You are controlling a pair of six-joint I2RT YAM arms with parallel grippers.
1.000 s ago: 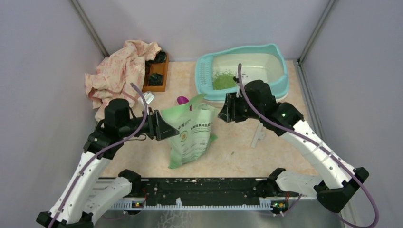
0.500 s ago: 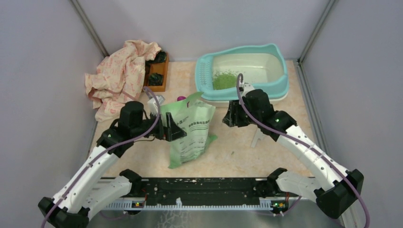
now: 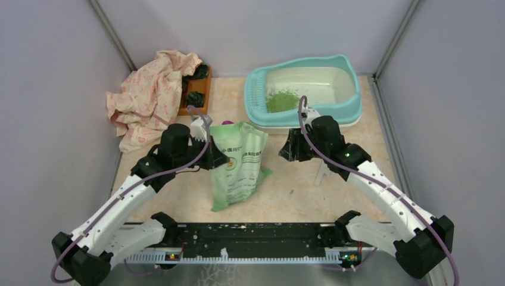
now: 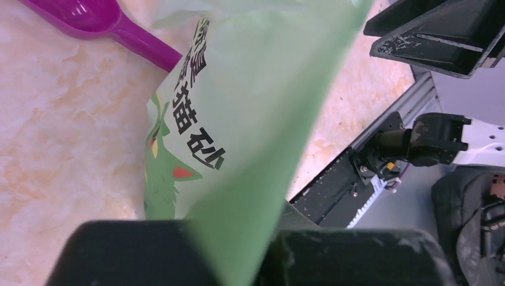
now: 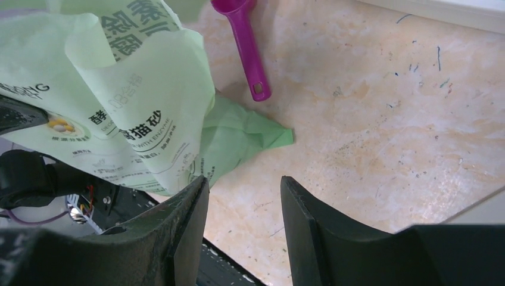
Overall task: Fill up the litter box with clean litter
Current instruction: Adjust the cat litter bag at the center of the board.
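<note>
The litter box (image 3: pixel 355 105), teal-rimmed with a cream basin, stands at the back right. A pile of green clean litter (image 3: pixel 281 100) lies at its left end. The pale green litter bag (image 3: pixel 238 167) lies mid-table. My left gripper (image 3: pixel 215 156) is shut on the bag's upper left edge; in the left wrist view the green film (image 4: pixel 250 107) runs down between the closed jaws of the left gripper (image 4: pixel 238 241). My right gripper (image 3: pixel 286 149) hangs right of the bag, open and holding nothing. In the right wrist view the right gripper (image 5: pixel 244 185) stands over bare table beside the bag (image 5: pixel 137 101).
A purple scoop (image 3: pixel 227 125) lies just behind the bag, also seen as the scoop (image 4: pixel 95 15) and the scoop (image 5: pixel 247 44). A pink cloth (image 3: pixel 149 92) and a brown wooden tray (image 3: pixel 196 92) sit at the back left. A small white piece (image 3: pixel 324 170) lies under the right arm.
My left gripper was already open at the bag's edge, then shut on it. The bag's raised top flap dropped. The right gripper lowered and drew slightly nearer.
</note>
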